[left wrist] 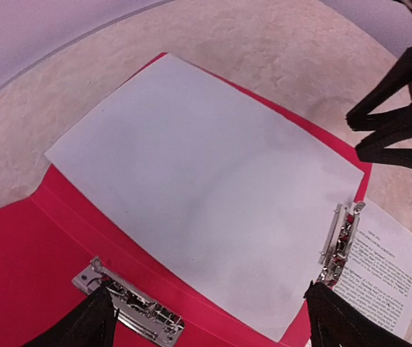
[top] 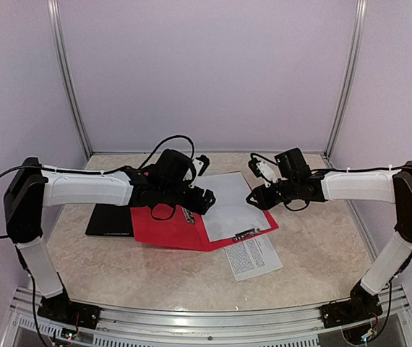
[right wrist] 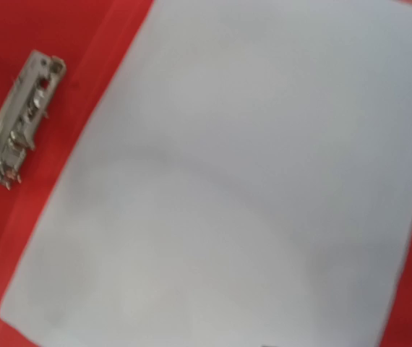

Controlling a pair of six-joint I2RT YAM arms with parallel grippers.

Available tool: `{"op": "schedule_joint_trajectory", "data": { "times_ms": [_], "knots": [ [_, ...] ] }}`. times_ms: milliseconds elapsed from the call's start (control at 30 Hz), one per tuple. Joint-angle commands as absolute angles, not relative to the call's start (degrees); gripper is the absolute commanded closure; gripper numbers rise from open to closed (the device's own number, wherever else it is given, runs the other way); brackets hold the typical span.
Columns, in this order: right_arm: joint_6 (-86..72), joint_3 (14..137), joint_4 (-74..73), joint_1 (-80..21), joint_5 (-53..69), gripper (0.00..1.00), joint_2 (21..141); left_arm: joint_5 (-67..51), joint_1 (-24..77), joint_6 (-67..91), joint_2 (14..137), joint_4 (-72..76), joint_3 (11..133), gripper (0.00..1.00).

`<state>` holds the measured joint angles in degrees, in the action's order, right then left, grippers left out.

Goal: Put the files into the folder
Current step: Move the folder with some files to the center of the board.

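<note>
The red folder (top: 164, 228) lies open on the table. A blank white sheet (top: 233, 206) lies on its right half, next to a metal clip (top: 243, 235). A printed sheet (top: 253, 256) lies on the table at the folder's near edge. My left gripper (top: 200, 200) hovers over the folder's middle, open and empty. In the left wrist view its fingers (left wrist: 90, 325) stand wide apart above the blank sheet (left wrist: 206, 181) and a second clip (left wrist: 130, 307). My right gripper (top: 254, 197) is over the sheet's right edge, its fingers (left wrist: 379, 97) apart. The right wrist view shows only the sheet (right wrist: 249, 181), the folder (right wrist: 69, 43) and a metal clip.
A flat black folder (top: 110, 220) lies left of the red one, partly under it. The enclosure's back and side walls with metal posts (top: 72, 87) ring the table. The printed sheet (left wrist: 387, 267) sticks out beyond the red folder's edge.
</note>
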<state>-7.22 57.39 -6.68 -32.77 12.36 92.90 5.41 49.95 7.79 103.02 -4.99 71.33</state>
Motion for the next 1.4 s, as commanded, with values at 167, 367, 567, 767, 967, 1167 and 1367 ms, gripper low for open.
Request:
{"op": "schedule_joint_trajectory", "data": {
  "times_ms": [167, 367, 567, 767, 967, 1167, 1367],
  "knots": [
    [-7.21, 58.58, -4.16, -34.98, 11.71, 0.71, 96.63, 17.30, 45.45, 24.39, 111.79, -24.43, 80.94, 0.10],
    [-7.61, 55.18, -3.19, -34.99, 10.26, 0.71, 95.05, 17.88, 45.18, 26.18, 118.06, -26.61, 83.61, 0.13],
    [-8.83, 53.00, -1.84, -34.98, 10.81, 0.72, 94.63, 14.89, 45.13, 29.10, 120.93, -25.98, 82.90, 0.19],
    [-10.12, 51.26, -0.73, -35.16, 11.74, 0.72, 93.54, 11.57, 46.95, 33.52, 119.70, -23.14, 80.12, 0.21],
    [-10.66, 48.87, -1.04, -35.85, 12.14, 0.73, 92.44, 11.23, 48.23, 34.96, 118.06, -21.87, 79.45, 0.21],
    [-9.70, 48.05, -5.78, -35.86, 6.78, 0.73, 87.25, 7.23, 48.41, 37.14, 115.93, -19.17, 77.85, 0.22],
    [-9.41, 49.42, -11.40, -35.86, 2.65, 0.72, 83.77, 1.33, 50.06, 41.37, 115.65, -14.48, 77.48, 0.25]
  ]
}}
